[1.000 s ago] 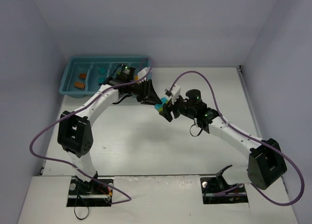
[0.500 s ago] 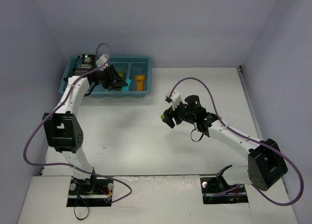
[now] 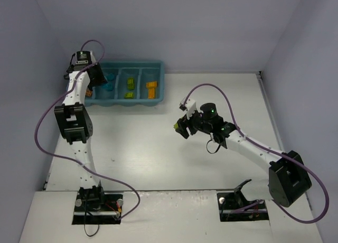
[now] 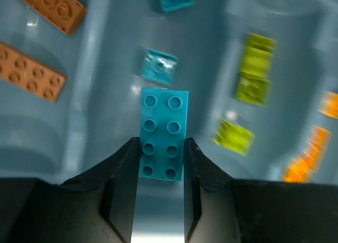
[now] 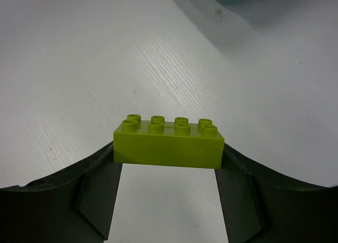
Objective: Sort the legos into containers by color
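Plainly eight-studded teal lego (image 4: 162,134), lime lego (image 5: 168,142) (also eight-studded)

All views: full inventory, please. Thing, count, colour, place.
tray: 1, teal-blue, four compartments, far left of table
brown-orange bricks: 2, end compartment, leftmost in the left wrist view
loose teal bricks: 2, teal, second compartment
lime bricks: at least 2, lime, third compartment
yellow-orange bricks: count unclear, fourth compartment
teal 2x4 brick: 1, held above the second compartment
lime 2x4 brick: 1, held above bare table
table: 1, white
cables: 2, purple, one along each arm
left gripper: 1, black, shut on the teal 2x4 brick
right gripper: 1, black, shut on the lime 2x4 brick
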